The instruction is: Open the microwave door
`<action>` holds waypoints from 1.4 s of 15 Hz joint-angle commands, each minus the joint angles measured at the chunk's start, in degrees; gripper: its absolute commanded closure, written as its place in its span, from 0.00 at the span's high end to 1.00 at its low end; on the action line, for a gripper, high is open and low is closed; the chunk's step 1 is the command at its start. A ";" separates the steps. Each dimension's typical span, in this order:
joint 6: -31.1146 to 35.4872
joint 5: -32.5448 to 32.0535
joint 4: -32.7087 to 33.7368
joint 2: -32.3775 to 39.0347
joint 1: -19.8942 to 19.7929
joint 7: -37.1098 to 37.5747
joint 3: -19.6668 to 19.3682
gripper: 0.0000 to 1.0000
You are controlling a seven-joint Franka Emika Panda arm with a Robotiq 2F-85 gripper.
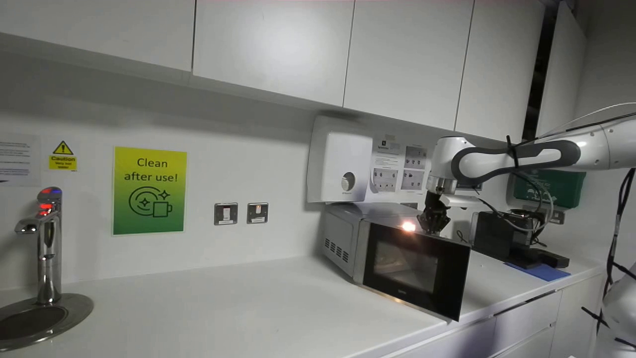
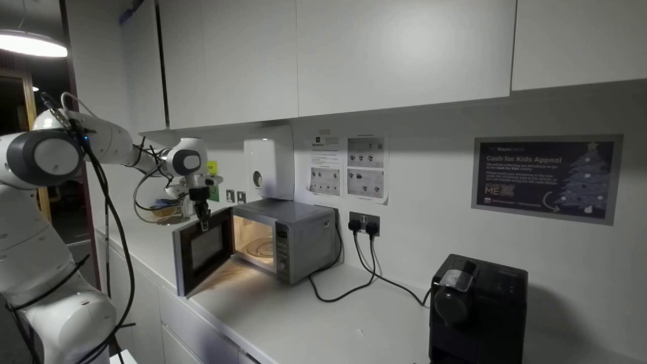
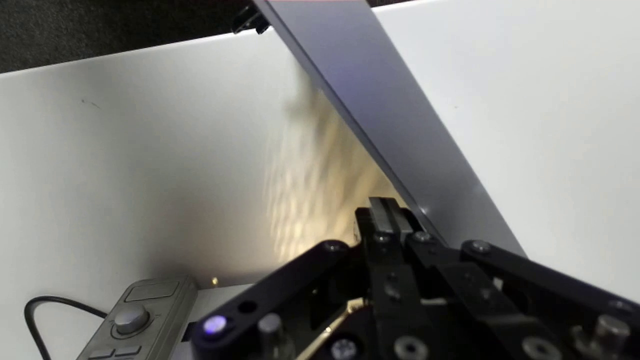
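Black door [image 1: 416, 271] is swung pretty wide open, gripper [image 3: 386, 215] is pinched together right by its inner side.

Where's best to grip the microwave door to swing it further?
Best, I'd judge, from above on the microwave door, at its top edge near the free end, one finger per face: it stands open, thin and upright. The gripper is shut, so open it first.
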 commanded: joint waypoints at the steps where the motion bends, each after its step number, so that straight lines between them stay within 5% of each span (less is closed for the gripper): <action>1: -1.84 0.80 0.86 -0.14 0.65 1.26 0.42 0.00; 21: -1.66 0.12 1.77 1.16 2.28 1.32 2.65 0.00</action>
